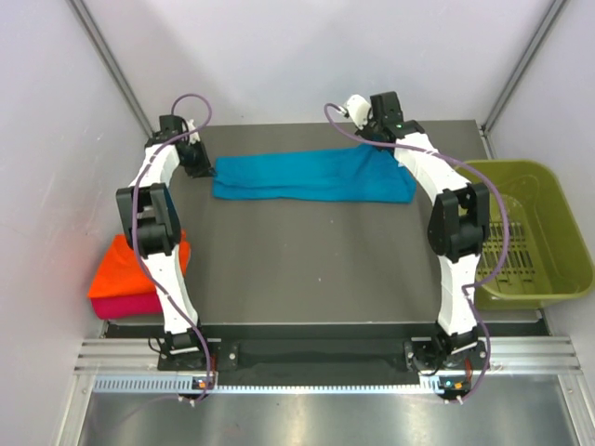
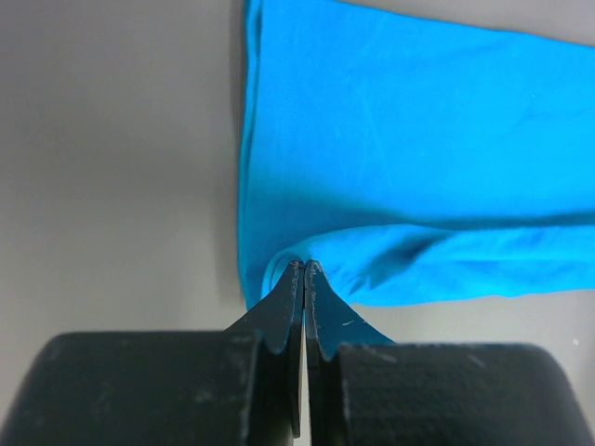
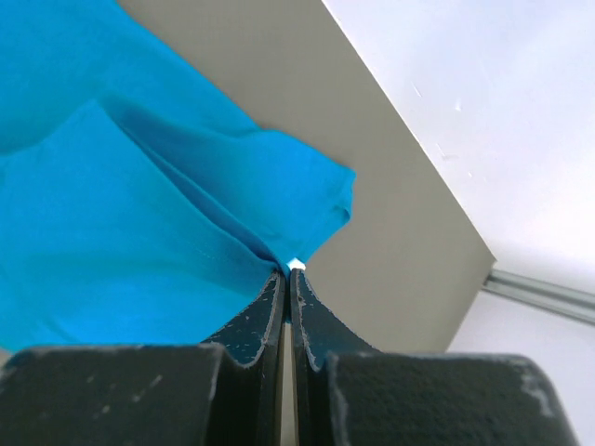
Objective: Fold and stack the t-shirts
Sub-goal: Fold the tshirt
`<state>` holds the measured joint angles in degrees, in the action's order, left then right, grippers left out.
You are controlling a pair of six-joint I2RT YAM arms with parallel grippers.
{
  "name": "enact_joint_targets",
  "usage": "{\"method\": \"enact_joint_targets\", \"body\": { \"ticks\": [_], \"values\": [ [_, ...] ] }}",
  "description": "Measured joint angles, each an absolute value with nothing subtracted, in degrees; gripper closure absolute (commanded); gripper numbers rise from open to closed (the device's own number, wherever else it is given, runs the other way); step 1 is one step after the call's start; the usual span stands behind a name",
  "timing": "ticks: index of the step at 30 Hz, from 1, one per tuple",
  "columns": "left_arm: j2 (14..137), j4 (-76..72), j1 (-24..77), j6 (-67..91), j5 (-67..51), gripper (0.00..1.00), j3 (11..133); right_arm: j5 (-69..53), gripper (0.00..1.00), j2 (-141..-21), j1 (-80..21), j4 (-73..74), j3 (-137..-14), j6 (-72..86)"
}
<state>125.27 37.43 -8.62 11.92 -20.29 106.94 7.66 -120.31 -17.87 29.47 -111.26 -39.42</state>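
While partly lifted off the counter (image 1: 307, 265), pinched at both ends: teal-blue t-shirt (image 1: 307, 177), folded into a long narrow band and spread from 9 o'clock to 3 o'clock across the far part of the surface, up toward 12 o'clock. At the 9 o'clock end, left hand (image 2: 304, 268), closed tight on a curled corner of the cloth, fingers pressed together with blue fabric bunched around the tips. At the 3 o'clock end, right hand (image 3: 290, 269), likewise clamped on a corner of the same shirt, layered folds fanning away from the tips and a loose flap reaching toward the far edge of the counter. Well apart from the band, at about 8 o'clock by the counter's left edge and just beside the left arm: orange t-shirt (image 1: 116, 269), folded, resting on top of magenta-pink t-shirt (image 1: 125, 305), also folded. Off the right edge at about 3 o'clock, close beside the right arm: olive-green basket (image 1: 561, 279), slotted floor showing.
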Motion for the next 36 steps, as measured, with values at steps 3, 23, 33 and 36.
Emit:
{"method": "enact_joint_targets", "body": {
  "ticks": [3,23,33,36],
  "values": [
    [127.3,37.4,-7.6,11.8,-19.6,1.00,108.9,7.8,1.00,-123.2,-17.8,29.0,-113.1,-39.7],
    [129.1,36.4,-6.9,11.8,-14.2,0.91,112.3,10.1,1.00,-129.2,-16.7,24.4,-118.3,-40.1],
    [129.0,36.4,-5.4,11.0,-6.2,0.38,112.0,17.3,0.52,-133.6,-16.7,21.3,-116.6,-40.7],
    [126.5,36.6,-5.3,10.8,-6.2,0.23,109.1,19.0,0.38,-132.0,-16.7,20.6,-113.7,-40.2]
  ]
}}
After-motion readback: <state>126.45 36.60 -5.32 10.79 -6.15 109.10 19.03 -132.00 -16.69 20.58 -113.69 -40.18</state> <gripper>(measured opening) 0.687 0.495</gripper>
